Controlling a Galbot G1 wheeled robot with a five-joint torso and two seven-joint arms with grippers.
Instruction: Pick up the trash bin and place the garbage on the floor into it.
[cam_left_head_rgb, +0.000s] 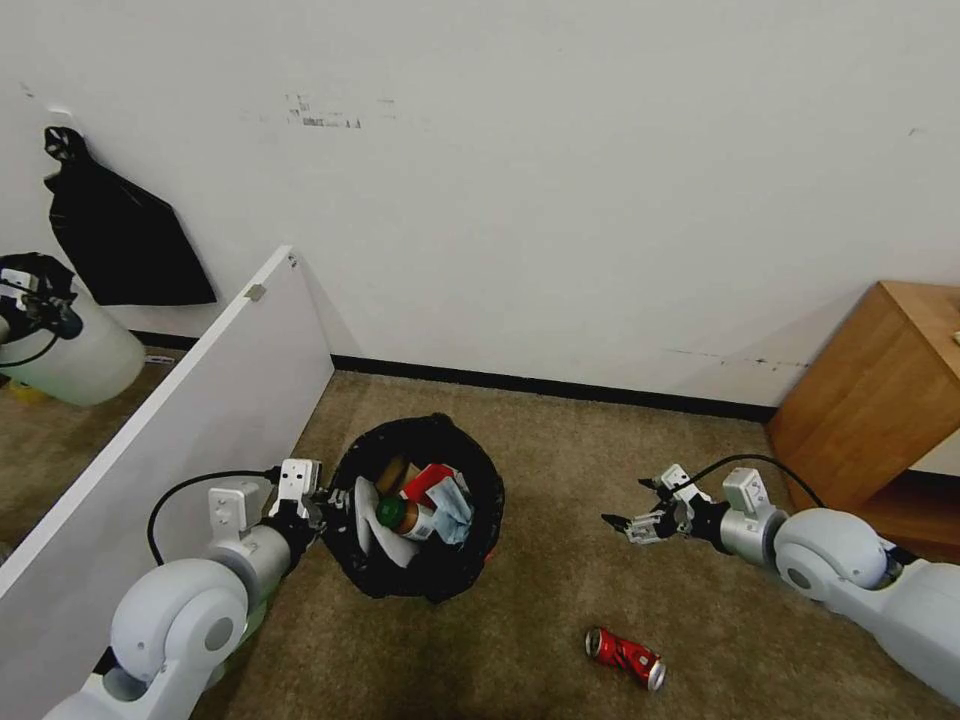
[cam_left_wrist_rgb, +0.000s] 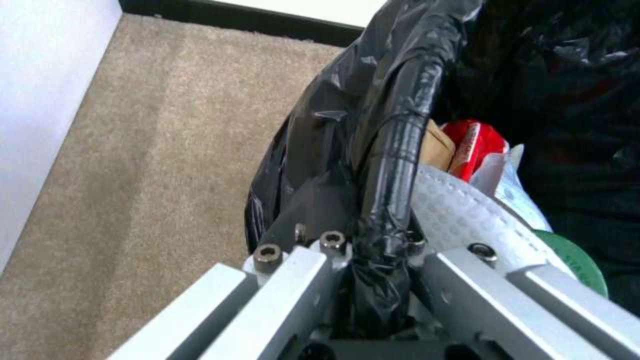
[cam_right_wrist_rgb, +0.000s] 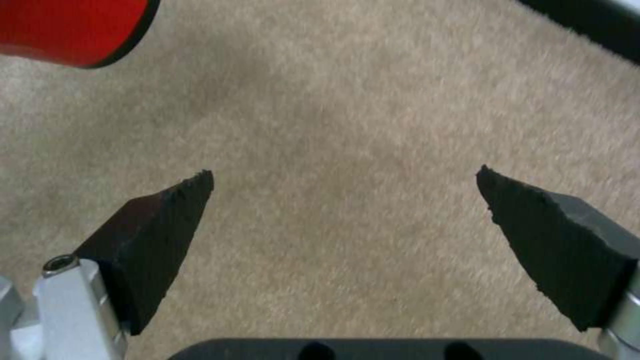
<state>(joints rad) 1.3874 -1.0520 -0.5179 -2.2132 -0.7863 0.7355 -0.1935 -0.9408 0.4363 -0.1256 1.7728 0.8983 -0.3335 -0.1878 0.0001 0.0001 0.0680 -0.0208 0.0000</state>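
The left gripper (cam_left_head_rgb: 335, 510) pinched the near-left rim of the bin (cam_left_head_rgb: 420, 505), its fingers pressed together on the black bag (cam_left_wrist_rgb: 390, 165) folded over the edge, one inside and one outside. The bin hung over the carpet (cam_left_head_rgb: 560, 470) near the white panel (cam_left_head_rgb: 200, 400), already holding a slipper (cam_left_wrist_rgb: 467, 220), a red carton (cam_left_head_rgb: 432, 483), a piece of cardboard (cam_left_wrist_rgb: 437, 145), a face mask (cam_left_head_rgb: 452, 512) and a green-capped bottle (cam_left_head_rgb: 400, 515). The right gripper (cam_left_head_rgb: 628, 525) hovered to the right of the bin, well apart from it, its black pads (cam_right_wrist_rgb: 160, 225) spread wide over bare carpet with nothing between them. One crushed red can (cam_left_head_rgb: 625, 657) lay on the floor, nearer than that gripper and right of the bin.

The risks lay in the rim hold and the last pickup. The load hung from one point on the edge, so a quick swing could tip the bin, or the slick bag could slide under the fingers and let it sag. The can, dented and round, could roll or skid away if the pads closed off-centre.
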